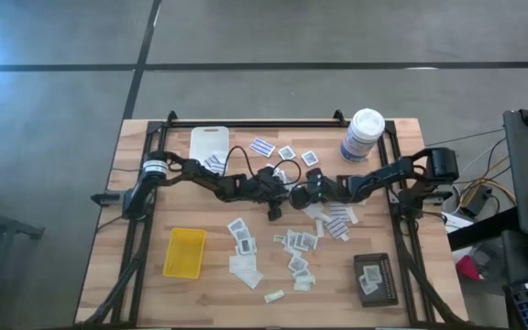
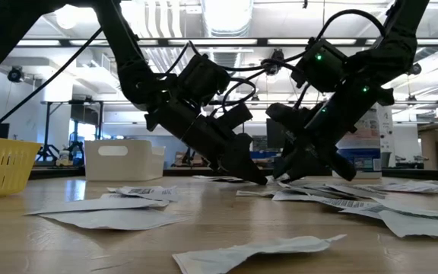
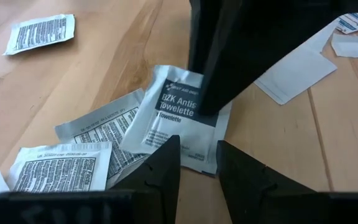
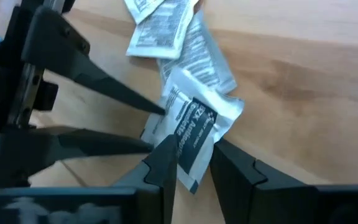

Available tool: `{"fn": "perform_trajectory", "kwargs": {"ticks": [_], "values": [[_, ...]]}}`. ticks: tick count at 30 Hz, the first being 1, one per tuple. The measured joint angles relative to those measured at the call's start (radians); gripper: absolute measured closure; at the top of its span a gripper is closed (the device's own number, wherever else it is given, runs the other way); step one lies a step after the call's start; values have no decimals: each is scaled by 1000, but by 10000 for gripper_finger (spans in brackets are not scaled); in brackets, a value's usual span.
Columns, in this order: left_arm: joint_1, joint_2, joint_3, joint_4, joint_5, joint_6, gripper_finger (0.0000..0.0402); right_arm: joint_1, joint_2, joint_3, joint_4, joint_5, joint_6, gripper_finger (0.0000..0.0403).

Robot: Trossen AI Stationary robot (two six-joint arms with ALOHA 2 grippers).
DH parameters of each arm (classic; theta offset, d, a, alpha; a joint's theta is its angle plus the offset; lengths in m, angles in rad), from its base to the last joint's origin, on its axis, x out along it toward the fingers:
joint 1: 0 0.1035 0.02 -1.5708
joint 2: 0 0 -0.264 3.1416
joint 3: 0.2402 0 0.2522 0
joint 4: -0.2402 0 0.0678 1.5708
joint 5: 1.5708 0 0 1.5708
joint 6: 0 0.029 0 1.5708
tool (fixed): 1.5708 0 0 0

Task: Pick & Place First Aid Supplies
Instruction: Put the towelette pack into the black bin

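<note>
A towelette packet, white with a dark grey centre, lies at the table's middle among other first aid supplies. My right gripper is closing on it, reaching in from the table's right. My left gripper comes from the table's left and stands open, slanting down, with the packet's near edge between its fingertips. In the high view the two grippers meet tip to tip, left and right. The low view shows both slanting down to the tabletop, left and right. My left gripper has its fingertips at the packet's edge; whether they touch it I cannot tell. My right gripper has the packet's dark centre between its two fingers, slanting down from the table's right. The packet lies nearly flat between the fingers, and its far end rests on other packets.
Loose packets lie around the table's middle and near side. There is a white tray at the far left, a yellow tray at the near left, and a black tray holding packets at the near right. A white canister stands at the far right.
</note>
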Motion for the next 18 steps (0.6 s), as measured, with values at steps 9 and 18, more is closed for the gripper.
{"fn": "perform_trajectory", "kwargs": {"ticks": [9,18], "values": [[-1,0,0,0,1,15,294,2,-6,-1,-6,-7,-40,371],[-1,-15,0,-9,12,28,294,2,-8,-1,-1,-22,-73,394]]}}
